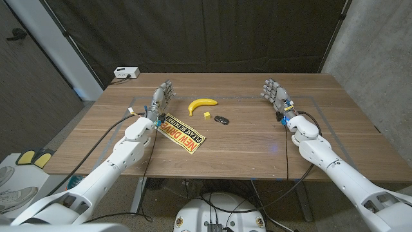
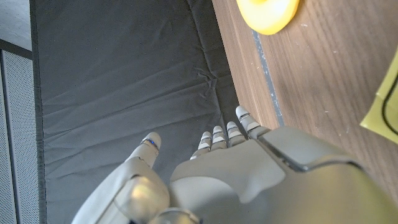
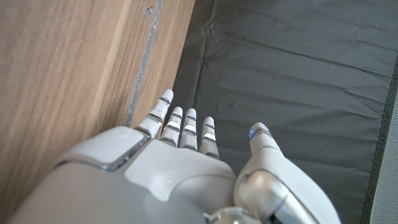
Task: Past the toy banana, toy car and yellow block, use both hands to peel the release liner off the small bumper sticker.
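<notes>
A yellow bumper sticker (image 1: 182, 134) with black and red lettering lies slanted on the table (image 1: 244, 151), left of centre; its corner (image 2: 384, 104) shows in the left wrist view. Beyond it lie a toy banana (image 1: 201, 104), a small yellow block (image 1: 206, 115) and a dark toy car (image 1: 222, 119). The banana's end (image 2: 268, 14) shows in the left wrist view. My left hand (image 1: 161, 101) stands open just behind the sticker's far left end, fingers straight and holding nothing. My right hand (image 1: 275, 94) is open at the far right of the table, away from everything.
A white box (image 1: 125, 73) with a cable sits at the table's far left corner. A thin taped outline (image 1: 309, 98) runs around the work area. Black curtain hangs behind the table. Bare wood lies between the car and my right hand.
</notes>
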`<move>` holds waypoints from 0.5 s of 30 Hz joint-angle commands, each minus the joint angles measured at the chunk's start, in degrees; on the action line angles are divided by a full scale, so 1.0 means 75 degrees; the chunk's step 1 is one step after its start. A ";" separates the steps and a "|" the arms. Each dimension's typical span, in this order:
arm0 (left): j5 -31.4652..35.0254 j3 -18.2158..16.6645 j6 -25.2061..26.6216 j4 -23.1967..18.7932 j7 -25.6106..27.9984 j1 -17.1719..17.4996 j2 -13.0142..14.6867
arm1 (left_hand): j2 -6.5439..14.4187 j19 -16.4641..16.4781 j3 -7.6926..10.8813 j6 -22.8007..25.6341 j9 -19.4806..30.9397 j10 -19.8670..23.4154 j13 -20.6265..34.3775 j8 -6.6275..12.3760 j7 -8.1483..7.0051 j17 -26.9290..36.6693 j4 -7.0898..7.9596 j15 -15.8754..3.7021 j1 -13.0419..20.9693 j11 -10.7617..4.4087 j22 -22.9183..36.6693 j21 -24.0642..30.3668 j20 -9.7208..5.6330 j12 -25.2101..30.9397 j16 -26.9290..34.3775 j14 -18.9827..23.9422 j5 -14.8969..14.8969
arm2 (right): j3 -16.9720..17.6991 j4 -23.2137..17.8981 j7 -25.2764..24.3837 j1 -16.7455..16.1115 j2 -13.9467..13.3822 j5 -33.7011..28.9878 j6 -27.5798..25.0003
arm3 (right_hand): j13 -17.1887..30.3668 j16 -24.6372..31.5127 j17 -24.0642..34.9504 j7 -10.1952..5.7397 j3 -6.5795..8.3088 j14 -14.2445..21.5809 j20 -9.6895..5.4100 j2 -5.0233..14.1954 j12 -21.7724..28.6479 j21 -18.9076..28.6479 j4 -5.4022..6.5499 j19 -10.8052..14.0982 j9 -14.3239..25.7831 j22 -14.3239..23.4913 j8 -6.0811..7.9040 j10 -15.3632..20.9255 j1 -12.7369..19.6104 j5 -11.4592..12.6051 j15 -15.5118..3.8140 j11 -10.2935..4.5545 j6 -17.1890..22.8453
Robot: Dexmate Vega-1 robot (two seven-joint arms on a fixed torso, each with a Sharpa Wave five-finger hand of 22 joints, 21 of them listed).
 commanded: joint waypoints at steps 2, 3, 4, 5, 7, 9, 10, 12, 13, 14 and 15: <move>0.0023 0.0024 0.0140 -0.0044 0.0008 -0.0062 0.0048 | 0.0212 -0.0069 0.0047 -0.0015 0.0033 -0.0002 0.0014 0.0060 -0.0059 0.0043 -0.0013 0.0132 -0.0002 0.0207 0.0020 0.0032 0.0159 0.0069 0.0041 -0.0031 0.0021 | 0.0025 -0.0002 -0.0023 -0.0033 0.0016 -0.0002 0.0103 | 0.0009 0.0055 0.0029 0.0006 0.0028 0.0077 0.0014 0.0021 0.0053 0.0022 -0.0013 0.0036 0.0041 0.0010 0.0027 0.0074 0.0075 0.0052 -0.0004 -0.0026 0.0060; 0.0048 0.0029 0.0212 -0.0110 0.0054 -0.0050 0.0092 | 0.0178 -0.0056 0.0031 0.0005 0.0035 0.0016 0.0017 0.0062 -0.0090 0.0044 -0.0034 0.0209 0.0003 0.0208 0.0023 0.0026 0.0307 0.0074 0.0046 -0.0011 0.0012 | 0.0021 -0.0002 -0.0030 -0.0034 0.0016 -0.0013 0.0109 | 0.0009 0.0055 0.0029 0.0001 0.0028 0.0076 0.0016 0.0023 0.0053 0.0020 -0.0013 0.0037 0.0041 0.0010 0.0026 0.0074 0.0076 0.0052 -0.0006 -0.0011 0.0059; 0.0091 0.0039 0.0270 -0.0165 0.0102 -0.0042 0.0136 | 0.0153 -0.0044 0.0021 0.0014 0.0037 0.0018 0.0021 0.0058 -0.0105 0.0045 -0.0068 0.0311 0.0023 0.0234 0.0028 0.0016 0.0508 0.0073 0.0040 -0.0015 0.0002 | 0.0021 0.0005 -0.0017 -0.0034 0.0020 -0.0010 0.0121 | 0.0009 0.0054 0.0027 0.0007 0.0030 0.0077 0.0022 0.0021 0.0055 0.0017 -0.0018 0.0038 0.0041 0.0010 0.0026 0.0079 0.0081 0.0053 -0.0003 -0.0012 0.0059; 0.0126 0.0047 0.0320 -0.0212 0.0141 -0.0037 0.0172 | 0.0128 -0.0042 0.0015 0.0024 0.0039 0.0023 0.0025 0.0057 -0.0152 0.0047 -0.0113 0.0458 0.0051 0.0237 0.0033 0.0001 0.0703 0.0074 0.0047 0.0010 -0.0008 | 0.0021 0.0006 -0.0016 -0.0037 0.0026 -0.0007 0.0129 | 0.0009 0.0054 0.0027 0.0007 0.0030 0.0078 0.0023 0.0020 0.0056 0.0016 -0.0019 0.0039 0.0041 0.0010 0.0025 0.0084 0.0082 0.0053 -0.0001 -0.0013 0.0059; 0.0263 0.0079 0.0461 -0.0346 0.0288 -0.0024 0.0279 | 0.0131 -0.0025 0.0024 0.0033 0.0041 0.0050 0.0027 0.0058 -0.0169 0.0047 -0.0158 0.0514 0.0089 0.0270 0.0037 -0.0005 0.0855 0.0084 0.0056 0.0045 -0.0014 | 0.0014 0.0010 -0.0005 -0.0040 0.0030 -0.0014 0.0144 | 0.0009 0.0054 0.0028 0.0003 0.0028 0.0076 0.0025 0.0021 0.0058 0.0011 -0.0017 0.0041 0.0041 0.0010 0.0025 0.0087 0.0080 0.0052 0.0007 -0.0003 0.0060; 0.0407 0.0113 0.0670 -0.0546 0.0445 0.0001 0.0425 | 0.0154 -0.0009 0.0047 0.0090 0.0042 0.0079 0.0028 0.0078 -0.0180 0.0046 -0.0205 0.0554 0.0139 0.0285 0.0038 -0.0010 0.0914 0.0093 0.0067 0.0084 -0.0020 | 0.0007 0.0019 0.0007 -0.0042 0.0043 -0.0013 0.0162 | 0.0009 0.0055 0.0030 0.0002 0.0027 0.0075 0.0028 0.0025 0.0059 0.0007 -0.0015 0.0041 0.0041 0.0010 0.0025 0.0091 0.0078 0.0052 0.0001 -0.0015 0.0062; 0.0472 0.0126 0.0804 -0.0670 0.0537 0.0018 0.0503 | 0.0169 -0.0010 0.0064 0.0100 0.0043 0.0107 0.0029 0.0081 -0.0190 0.0047 -0.0233 0.0555 0.0170 0.0280 0.0039 -0.0015 0.0931 0.0104 0.0074 0.0109 -0.0023 | 0.0002 0.0029 0.0024 -0.0040 0.0048 -0.0013 0.0176 | 0.0010 0.0057 0.0031 0.0007 0.0026 0.0078 0.0026 0.0025 0.0058 0.0005 -0.0012 0.0042 0.0041 0.0010 0.0024 0.0090 0.0075 0.0051 0.0008 -0.0010 0.0057; 0.0564 0.0148 0.1002 -0.0852 0.0614 0.0039 0.0646 | 0.0227 0.0019 0.0139 0.0187 0.0043 0.0260 0.0032 0.0104 -0.0197 0.0048 -0.0377 0.0594 0.0322 0.0336 0.0040 -0.0030 0.0977 0.0155 0.0094 0.0197 -0.0047 | -0.0004 0.0032 0.0024 -0.0046 0.0062 -0.0015 0.0192 | 0.0010 0.0060 0.0032 0.0002 0.0024 0.0086 0.0026 0.0025 0.0059 0.0001 -0.0012 0.0044 0.0041 0.0011 0.0023 0.0092 0.0074 0.0051 0.0012 -0.0004 0.0058; 0.0604 0.0159 0.1089 -0.0931 0.0631 0.0046 0.0717 | 0.0242 0.0071 0.0166 0.0221 0.0044 0.0302 0.0034 0.0110 -0.0188 0.0049 -0.0440 0.0601 0.0385 0.0342 0.0042 -0.0021 0.0999 0.0166 0.0119 0.0283 -0.0059 | -0.0007 0.0041 0.0032 -0.0047 0.0070 -0.0015 0.0206 | 0.0010 0.0061 0.0033 0.0003 0.0024 0.0087 0.0029 0.0027 0.0059 -0.0001 -0.0011 0.0045 0.0041 0.0011 0.0023 0.0094 0.0074 0.0051 0.0008 -0.0004 0.0057; 0.0678 0.0174 0.1168 -0.1014 0.0695 0.0056 0.0781 | 0.0250 0.0110 0.0183 0.0271 0.0044 0.0315 0.0035 0.0123 -0.0177 0.0049 -0.0485 0.0613 0.0429 0.0341 0.0044 -0.0013 0.1007 0.0167 0.0125 0.0323 -0.0067 | -0.0010 0.0042 0.0028 -0.0050 0.0076 -0.0015 0.0206 | 0.0010 0.0059 0.0033 0.0003 0.0024 0.0083 0.0030 0.0027 0.0058 -0.0003 -0.0012 0.0046 0.0041 0.0011 0.0022 0.0092 0.0075 0.0050 0.0008 -0.0006 0.0056; 0.0757 0.0187 0.1251 -0.1108 0.0775 0.0074 0.0844 | 0.0253 0.0131 0.0191 0.0293 0.0044 0.0328 0.0036 0.0128 -0.0181 0.0049 -0.0507 0.0614 0.0451 0.0343 0.0045 -0.0009 0.1012 0.0169 0.0126 0.0338 -0.0072 | -0.0015 0.0044 0.0029 -0.0053 0.0080 -0.0019 0.0211 | 0.0010 0.0060 0.0033 0.0001 0.0024 0.0085 0.0029 0.0028 0.0058 -0.0005 -0.0011 0.0045 0.0041 0.0011 0.0023 0.0092 0.0074 0.0050 0.0011 -0.0006 0.0058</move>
